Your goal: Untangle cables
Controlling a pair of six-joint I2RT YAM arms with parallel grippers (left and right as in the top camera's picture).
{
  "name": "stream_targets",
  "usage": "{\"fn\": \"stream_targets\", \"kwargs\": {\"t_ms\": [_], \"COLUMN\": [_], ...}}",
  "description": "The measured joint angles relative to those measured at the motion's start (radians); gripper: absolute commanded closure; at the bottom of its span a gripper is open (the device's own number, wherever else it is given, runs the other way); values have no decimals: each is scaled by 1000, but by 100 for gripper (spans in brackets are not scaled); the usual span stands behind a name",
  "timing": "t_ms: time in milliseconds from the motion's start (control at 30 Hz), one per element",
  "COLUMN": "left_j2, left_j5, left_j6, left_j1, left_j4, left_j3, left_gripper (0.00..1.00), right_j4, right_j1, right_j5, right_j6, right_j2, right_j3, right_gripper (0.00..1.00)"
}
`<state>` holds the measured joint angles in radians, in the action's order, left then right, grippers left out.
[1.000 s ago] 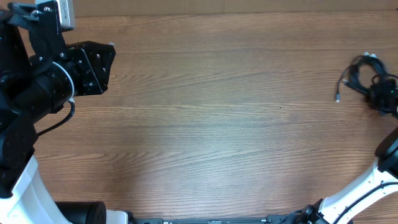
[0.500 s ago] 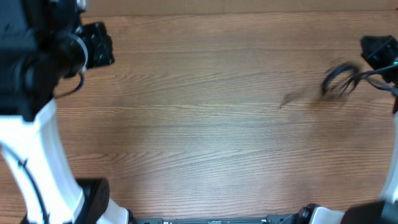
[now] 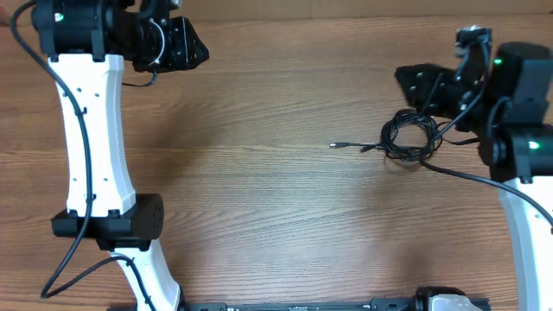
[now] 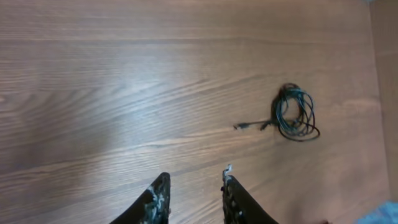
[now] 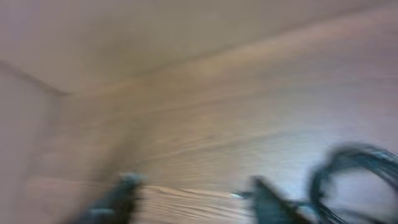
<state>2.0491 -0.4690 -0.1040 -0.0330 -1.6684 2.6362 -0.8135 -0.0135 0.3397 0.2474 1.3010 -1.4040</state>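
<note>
- Black cables (image 3: 410, 138) lie as one small coiled tangle on the wooden worktop (image 3: 259, 207). They sit toward its right side, with a single plug end (image 3: 333, 145) trailing out to the left.
- The right claw (image 5: 193, 194) is released, with its fingers spread and nothing between them, and it sits near the coil. Its wrist view is badly smeared. A descent aimed from that view could close on the whole bundle instead of one strand, and lifting would then cinch the loops tighter.
- The left claw (image 4: 194, 196) is also released and empty, well apart from the coil at the far left. If only one claw pulls while nothing pins the rest, the light tangle will likely slide along whole and not open.
- The cords are very thin and lie flat on the wood. Fingers coming down could scrape the worktop or pinch shut beside a strand and miss it.
- A thicker black lead (image 3: 462, 173) running to the right arm passes close by the coil, though I cannot tell if they touch. A sweep of that arm could snag a loop and drag the bundle off to the edge.
</note>
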Motion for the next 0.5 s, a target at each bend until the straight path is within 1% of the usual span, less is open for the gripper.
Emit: {"fn": "stream_targets", "kwargs": {"t_ms": [67,200,267,333,367,400,433,467,500], "left_j2": [1,-7,-14,-24,-30,-36,-41,-45,-48], "left_j5": [-13,-28,-29,-29,-29,-29,-29,-29,-29], "left_j6": [6,9,10,11,11,11,11,11,11], "left_j1": [0,0,0,0,0,0,0,0,0], "left_j4": [0,0,0,0,0,-1,-2,-4,-8], "left_j3": [0,0,0,0,0,0,0,0,0], "left_gripper": [72,71,70,69,69,69,69,68,68], "right_j4": [-12,-18,-34,-72,-93,-112,-132,-150,-172], "right_j1": [0,-5,-5,-5,-5,-5,-6,-6,-5], "right_j5": [-74,-192,-244,-294,-315,-333,-344,-355,-357], "right_j6": [-5,-5,62,171,236,296,362,434,508], "right_j2": [25,147,238,323,364,401,435,462,486], "right_j3": [0,0,0,0,0,1,2,3,4], "right_gripper": [0,1,1,2,13,36,46,48,47]}}
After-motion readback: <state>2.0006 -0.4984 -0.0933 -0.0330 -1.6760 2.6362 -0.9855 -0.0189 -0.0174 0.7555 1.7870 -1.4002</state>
